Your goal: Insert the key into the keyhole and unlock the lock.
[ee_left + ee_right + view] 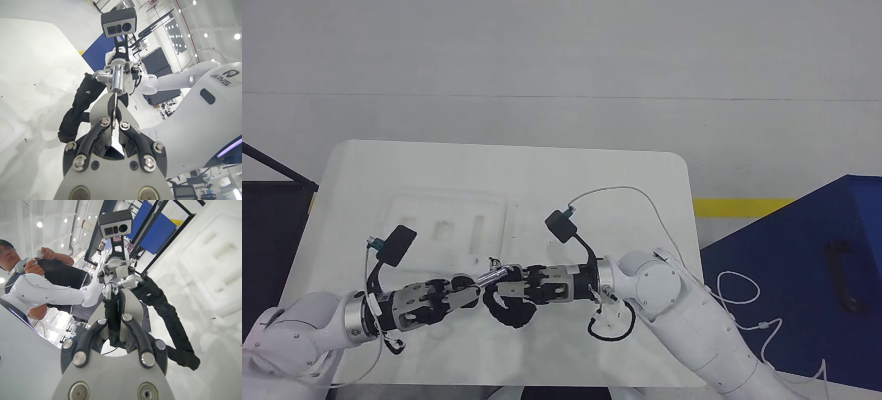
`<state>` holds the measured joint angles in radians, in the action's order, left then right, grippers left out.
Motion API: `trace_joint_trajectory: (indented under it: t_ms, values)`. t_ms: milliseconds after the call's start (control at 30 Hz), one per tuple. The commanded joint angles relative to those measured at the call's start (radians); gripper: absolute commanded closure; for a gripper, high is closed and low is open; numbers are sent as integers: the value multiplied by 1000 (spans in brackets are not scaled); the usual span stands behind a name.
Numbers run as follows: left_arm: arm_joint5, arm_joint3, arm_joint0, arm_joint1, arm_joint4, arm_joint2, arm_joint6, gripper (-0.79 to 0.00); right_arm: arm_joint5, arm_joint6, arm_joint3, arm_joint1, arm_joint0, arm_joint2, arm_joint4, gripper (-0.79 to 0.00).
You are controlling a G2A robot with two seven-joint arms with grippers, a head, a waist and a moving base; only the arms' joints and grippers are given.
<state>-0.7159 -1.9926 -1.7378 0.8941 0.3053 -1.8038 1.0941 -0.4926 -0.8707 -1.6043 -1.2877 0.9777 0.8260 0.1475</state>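
We log left gripper (115,103) clamped on flat silver key (114,116), blade in line with chrome cylinder lock (117,79), tip at keyhole (116,92). Right gripper (113,298) pinches black fabric-sleeved cable (113,323).

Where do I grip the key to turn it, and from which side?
Grip the key by its flat head, squeezing both broad faces, coming end-on toward the lock: its blade points into the keyhole end, as the left gripper shows.
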Motion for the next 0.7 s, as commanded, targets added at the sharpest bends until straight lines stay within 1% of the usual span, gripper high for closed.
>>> trace_joint_trajectory:
  t_ms: [0,267,433,533,667]
  values:
    - [-31,-3,-13,3,-41,0,-37,0,0,1,-3,1,4,5,0,0]
    - [-191,-16,-47,17,-203,-23,-211,0,7,0,-4,3,13,10,9,0]
    - [-289,-21,-63,31,-357,-43,-341,0,11,-4,0,2,14,6,19,0]
    - [-296,-52,-69,41,-474,-51,-409,0,10,1,0,1,16,6,20,0]
    - [-296,-55,-71,42,-487,-49,-414,0,8,-2,-1,1,16,4,20,0]
